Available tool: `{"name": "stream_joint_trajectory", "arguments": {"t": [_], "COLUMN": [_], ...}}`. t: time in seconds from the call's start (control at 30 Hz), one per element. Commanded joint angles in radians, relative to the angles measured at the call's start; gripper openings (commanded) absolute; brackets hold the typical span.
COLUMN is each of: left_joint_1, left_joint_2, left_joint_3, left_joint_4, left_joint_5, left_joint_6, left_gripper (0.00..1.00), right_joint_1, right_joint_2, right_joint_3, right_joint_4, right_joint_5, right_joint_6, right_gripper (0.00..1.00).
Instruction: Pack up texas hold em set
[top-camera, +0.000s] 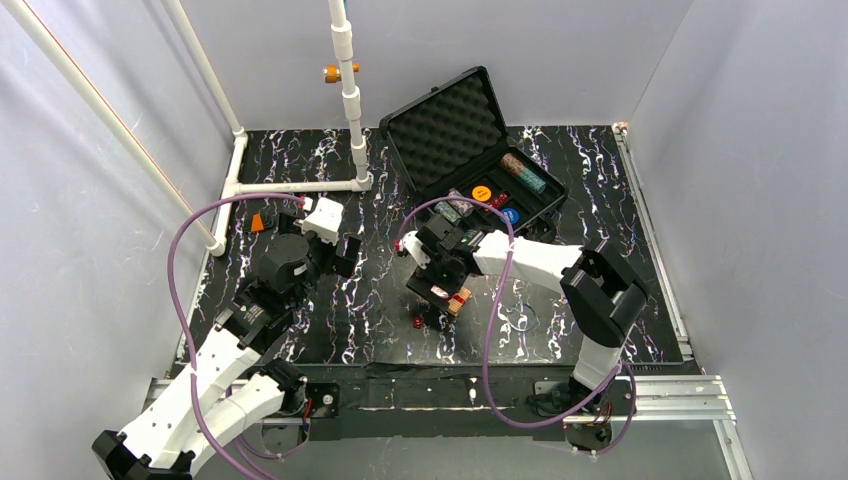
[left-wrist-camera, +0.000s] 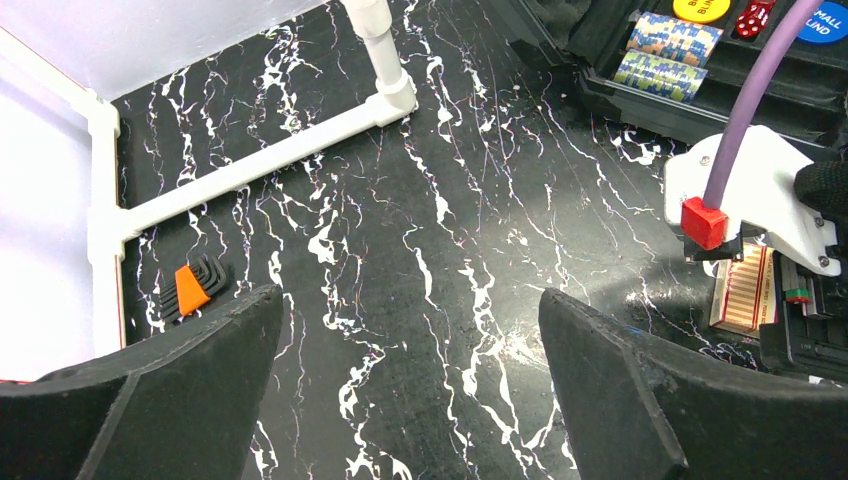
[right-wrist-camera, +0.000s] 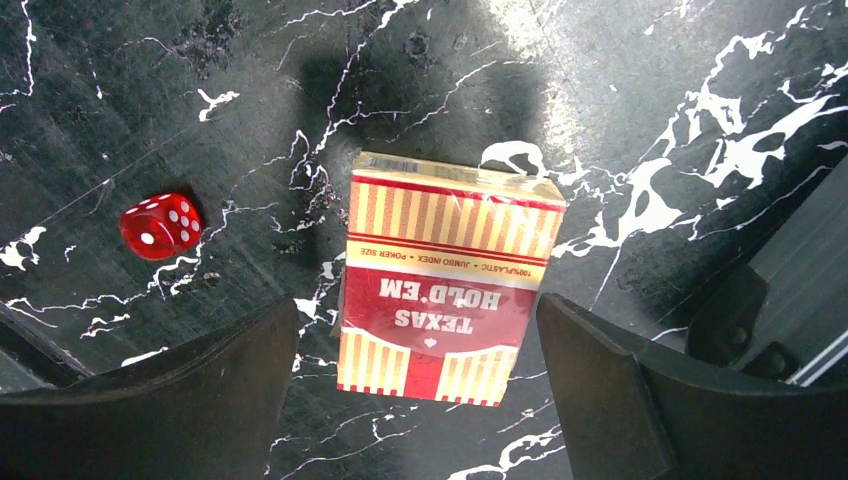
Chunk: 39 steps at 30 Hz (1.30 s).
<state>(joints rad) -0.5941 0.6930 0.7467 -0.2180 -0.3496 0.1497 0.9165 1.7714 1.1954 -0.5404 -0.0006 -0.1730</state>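
Observation:
The black case (top-camera: 548, 196) stands open at the back, its foam-lined lid (top-camera: 445, 125) raised. Inside it lie chip stacks (top-camera: 523, 172), an orange disc (top-camera: 481, 192), a blue disc (top-camera: 511, 214) and red dice (top-camera: 497, 201). The red-yellow card box (right-wrist-camera: 445, 275) lies on the table in front of the case. My right gripper (right-wrist-camera: 415, 310) hangs open over its near end, with a gap at each finger. One red die (right-wrist-camera: 160, 225) sits to the box's left. Left of the right arm, my left gripper (left-wrist-camera: 410, 295) stands open over bare table, holding nothing.
A white pipe frame (top-camera: 350, 100) rises at the back left, its foot bars (left-wrist-camera: 270, 160) lying on the table. An orange hex-key set (left-wrist-camera: 195, 285) lies near the left wall. Grey walls enclose the table.

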Motion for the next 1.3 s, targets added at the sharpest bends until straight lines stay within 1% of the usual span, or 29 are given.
{"name": "stream_joint_trajectory", "arguments": {"t": [0.0,0.3,0.43,0.5,0.53,0.63,0.67,0.73,0.9,1.1,1.27], "left_joint_1": [-0.003,-0.003,-0.003,-0.003,-0.003,-0.003,-0.003,-0.003,-0.002,-0.003,-0.003], "left_joint_2": [0.001,0.000,0.001,-0.001,-0.001,-0.001,-0.001,-0.002,-0.004,-0.007,-0.010], "left_joint_3": [-0.002,-0.001,-0.001,-0.001,-0.001,-0.002,-0.001,-0.002,-0.001,0.000,0.000], "left_joint_4": [0.003,0.002,0.000,0.000,0.000,0.000,-0.001,-0.001,-0.001,-0.003,-0.004], "left_joint_5": [0.008,0.009,0.009,0.009,0.009,0.009,0.009,0.009,0.009,0.009,0.009], "left_joint_6": [0.010,0.010,0.009,0.009,0.008,0.009,0.010,0.010,0.009,0.006,0.005], "left_gripper": [0.99,0.99,0.99,0.99,0.99,0.99,0.99,0.99,0.99,0.99,0.99], "right_joint_1": [-0.002,-0.002,-0.002,-0.002,-0.002,-0.002,-0.002,-0.002,-0.002,-0.002,-0.002], "right_joint_2": [0.015,0.027,0.037,0.041,0.043,0.046,0.048,0.046,0.028,0.004,0.000], "right_joint_3": [-0.009,-0.035,-0.042,-0.044,-0.044,-0.039,-0.037,-0.031,0.007,0.100,0.179], "right_joint_4": [0.037,0.058,0.066,0.065,0.064,0.060,0.058,0.051,0.020,-0.050,-0.117], "right_joint_5": [-0.035,-0.044,-0.051,-0.054,-0.059,-0.068,-0.068,-0.066,-0.054,-0.053,-0.071], "right_joint_6": [0.001,0.025,0.037,0.039,0.040,0.042,0.043,0.048,0.070,0.118,0.150], "right_gripper": [0.95,0.88,0.80,0.72,0.63,0.46,0.41,0.38,0.25,0.01,0.01]}}
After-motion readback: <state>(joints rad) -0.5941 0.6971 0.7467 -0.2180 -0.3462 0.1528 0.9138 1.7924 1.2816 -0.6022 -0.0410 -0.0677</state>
